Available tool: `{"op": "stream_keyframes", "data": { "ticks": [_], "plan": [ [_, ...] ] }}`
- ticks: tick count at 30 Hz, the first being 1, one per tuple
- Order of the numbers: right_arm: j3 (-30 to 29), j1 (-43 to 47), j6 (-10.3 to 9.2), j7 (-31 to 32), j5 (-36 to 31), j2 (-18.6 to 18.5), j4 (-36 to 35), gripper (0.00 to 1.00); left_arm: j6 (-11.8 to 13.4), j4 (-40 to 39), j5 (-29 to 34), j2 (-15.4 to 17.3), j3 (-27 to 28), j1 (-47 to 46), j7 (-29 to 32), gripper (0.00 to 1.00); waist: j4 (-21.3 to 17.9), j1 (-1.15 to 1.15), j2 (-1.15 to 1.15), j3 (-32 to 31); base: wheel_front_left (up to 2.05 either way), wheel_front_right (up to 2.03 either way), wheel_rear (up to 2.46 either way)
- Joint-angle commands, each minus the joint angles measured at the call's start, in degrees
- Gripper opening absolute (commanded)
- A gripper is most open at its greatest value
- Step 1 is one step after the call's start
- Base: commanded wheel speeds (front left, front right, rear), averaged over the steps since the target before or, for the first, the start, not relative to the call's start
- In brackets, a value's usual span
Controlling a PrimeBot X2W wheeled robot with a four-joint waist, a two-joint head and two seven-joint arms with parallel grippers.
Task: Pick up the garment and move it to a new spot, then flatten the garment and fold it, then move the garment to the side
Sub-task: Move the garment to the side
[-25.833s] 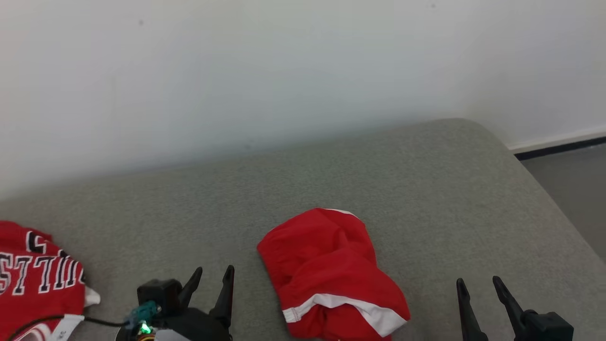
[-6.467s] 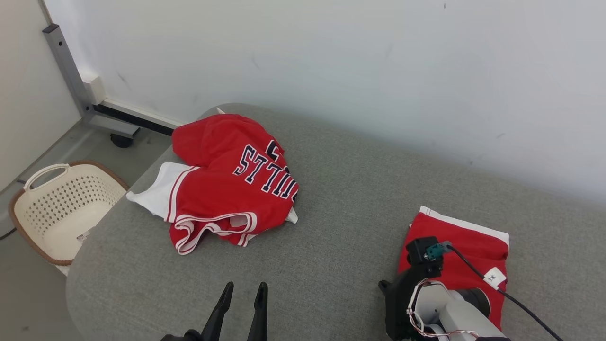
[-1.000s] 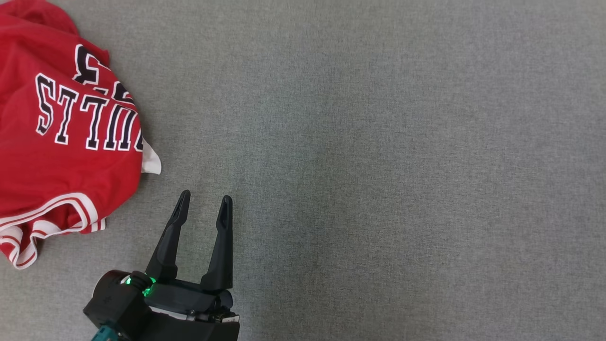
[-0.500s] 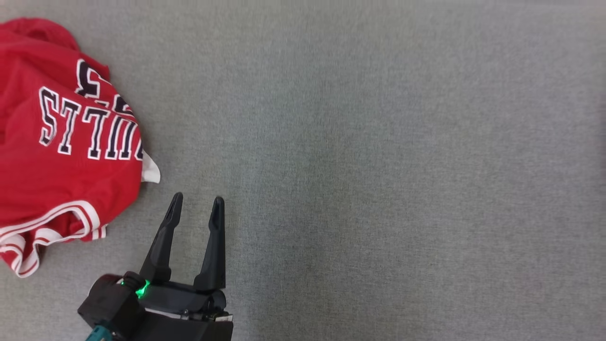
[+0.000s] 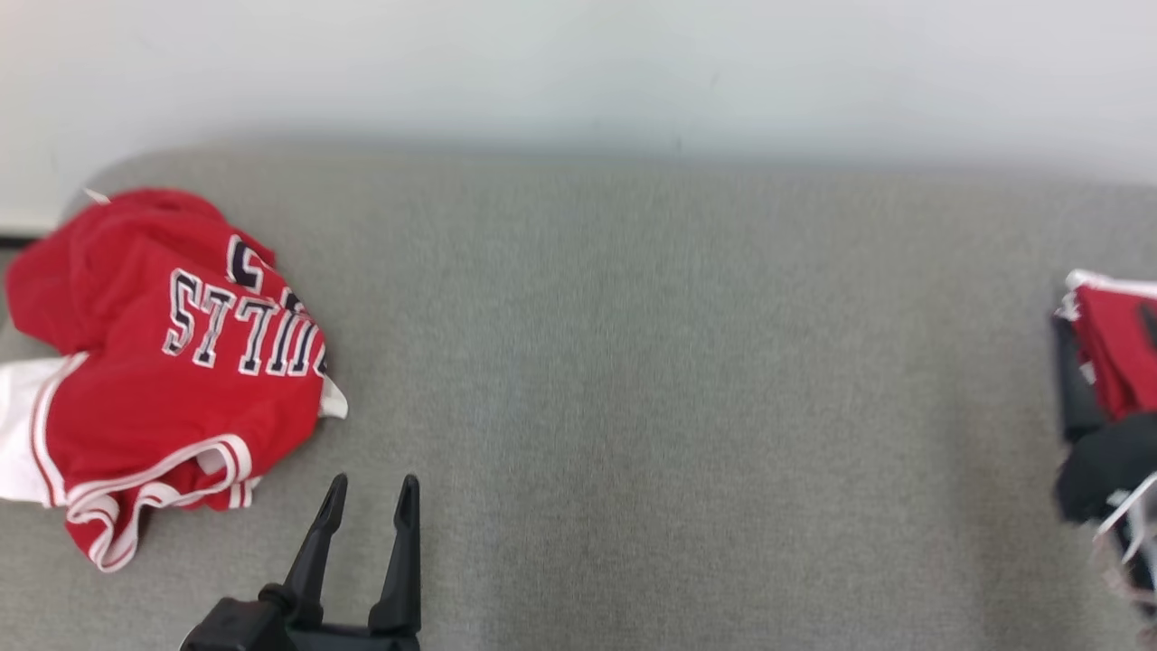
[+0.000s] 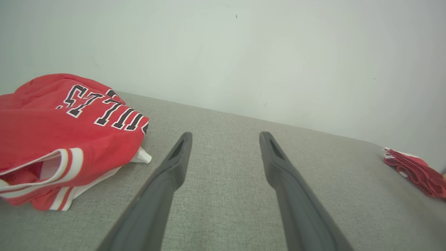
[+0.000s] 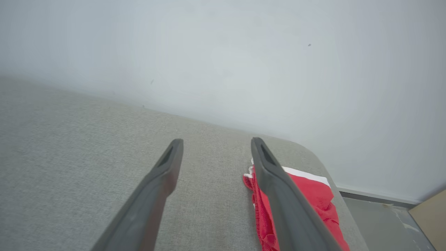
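A crumpled red jersey (image 5: 172, 362) with white trim and dark lettering lies at the left end of the grey cushion (image 5: 633, 362); it also appears in the left wrist view (image 6: 52, 125). My left gripper (image 5: 369, 493) is open and empty, just right of the jersey's hem and apart from it (image 6: 225, 139). Folded red shorts (image 5: 1116, 344) with a white band lie at the cushion's right end. My right gripper (image 7: 216, 144) is open and empty, with the shorts (image 7: 306, 195) right beside its right finger.
A pale wall (image 5: 578, 72) runs behind the cushion. The cushion's rounded right corner drops to a grey floor (image 7: 379, 223). My right arm's dark wrist (image 5: 1098, 461) sits at the right edge of the head view, against the shorts.
The head camera has tilted up, so the wall, the shorts and my right wrist have come into the picture. My left gripper stays open beside the jersey, which has not moved.
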Motion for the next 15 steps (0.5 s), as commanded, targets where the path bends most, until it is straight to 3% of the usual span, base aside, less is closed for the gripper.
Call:
{"op": "stream_keyframes", "data": {
  "ticks": [1,9,15],
  "plan": [
    [0.6,3.3,-0.14,-1.2,0.4,2.4,-2.2,1.0,0.0,0.7,1.1,0.2,0.6,1.5,-0.2,1.0,-0.5,0.01,0.0,-8.4,0.0,0.0,0.0],
    [-3.0,13.5,-0.14,-4.6,5.3,15.6,-8.3,1.0,-0.1,1.6,4.3,0.3,0.1,3.1,-0.2,1.0,0.9,0.01,0.0,-14.0,0.0,0.0,0.0],
    [-3.6,17.7,-0.13,-6.7,7.8,19.4,-7.7,1.0,-0.2,2.4,3.8,0.0,0.6,4.2,-0.2,1.0,1.1,0.01,0.0,-15.5,0.0,0.0,0.0]
  ]
}}
